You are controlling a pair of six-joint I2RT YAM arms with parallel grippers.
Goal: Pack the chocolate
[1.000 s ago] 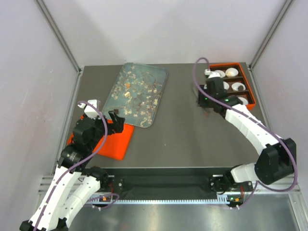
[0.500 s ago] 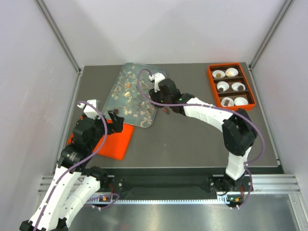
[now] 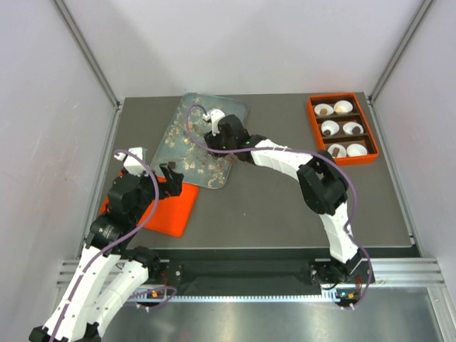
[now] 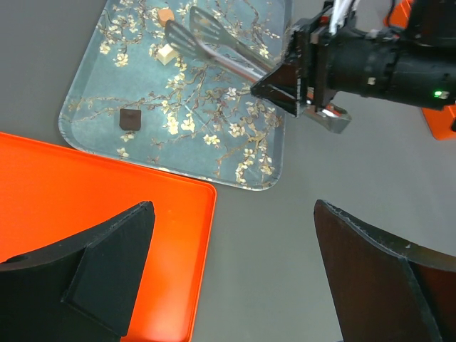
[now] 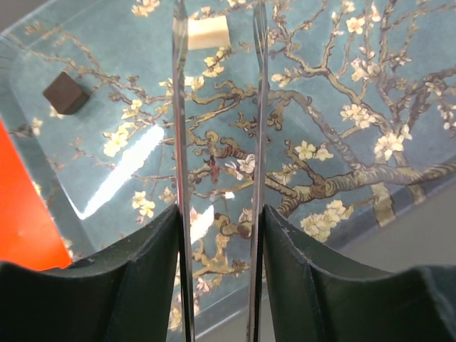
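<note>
Left gripper (image 4: 234, 214): at the near left of the cell, jaws wide apart, hanging over the far edge of the orange lid (image 3: 171, 210).
Orange lid: flat on the table (image 3: 271, 199) under the left gripper; its far corner lies just beside the near edge of the tray.
Tray (image 3: 239, 114): blue-grey with a blossom pattern, set askew just beyond the left gripper and under the right one.
Right gripper (image 5: 217, 239): its arm lies across the table to the left, and its two fingers are clamped on the outer sides of the tongs (image 4: 217, 53), above the tray's near right part.
Tongs: thin grey metal; the two blades run forward from the right gripper, side by side and apart, low over the tray.
Chocolate (image 3: 203, 153): most of it is in the paper cups, and a few small brown and tan lumps are left on the tray, ahead of and around the right gripper.
Dark cube (image 5: 65, 92): on the tray to the left of the blades, clear of them.
Pale lump (image 5: 208, 32): seen between the two blades near their far end; whether either blade touches it cannot be told.
Orange box (image 3: 311, 121): at the far right of the table, well apart from both grippers, divided into compartments that hold white paper cups (image 3: 344, 107).
Paper cups: several hold a brown lump, and the near-right one shows white.
</note>
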